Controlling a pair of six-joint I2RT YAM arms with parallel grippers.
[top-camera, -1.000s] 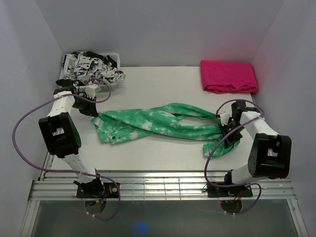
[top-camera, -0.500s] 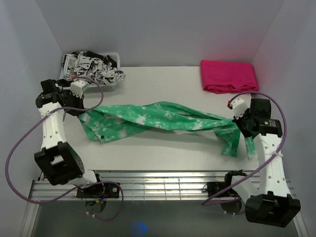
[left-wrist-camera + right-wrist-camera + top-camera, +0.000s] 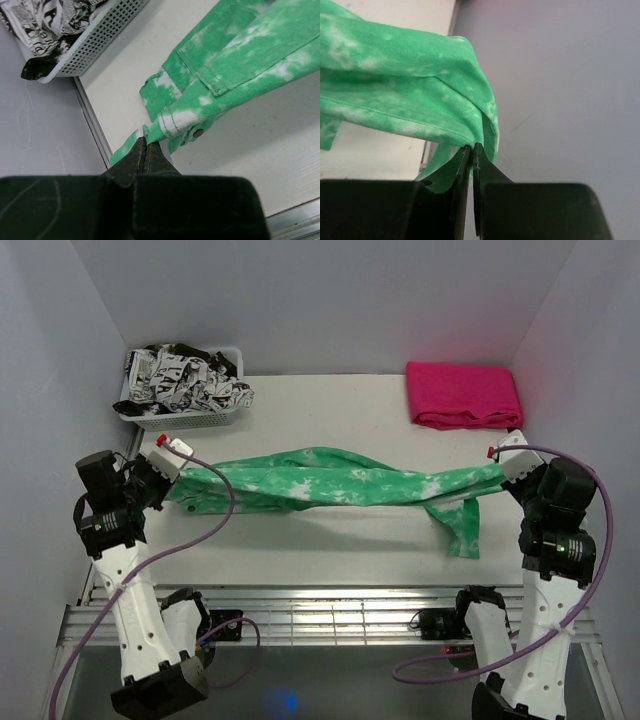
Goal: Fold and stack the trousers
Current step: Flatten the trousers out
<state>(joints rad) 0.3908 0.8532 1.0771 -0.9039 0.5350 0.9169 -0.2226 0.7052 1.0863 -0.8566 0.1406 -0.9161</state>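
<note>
left gripper (image 3: 146,145): jaws pinched tight on the waistband end of the trousers (image 3: 340,480), next to the button, at the left edge of the table (image 3: 330,400)
right gripper (image 3: 472,147): jaws closed on what looks like a leg hem, at the right edge; cloth leaves the jaws toward the left
table: trousers span its middle band, left to right
trousers: stretched between both grippers, long axis left-right, twisted along the run; each arm holds its own end, so neither is nearer
loose leg (image 3: 460,530): droops toward the near side, just left of the right gripper, not held
pink cloth (image 3: 463,393): far right corner, well apart from the trousers
basket (image 3: 200,422): far left corner, apart from the left gripper
next move, my read: any fold turns on that left-right axis; the free leg needs aligning first
</note>
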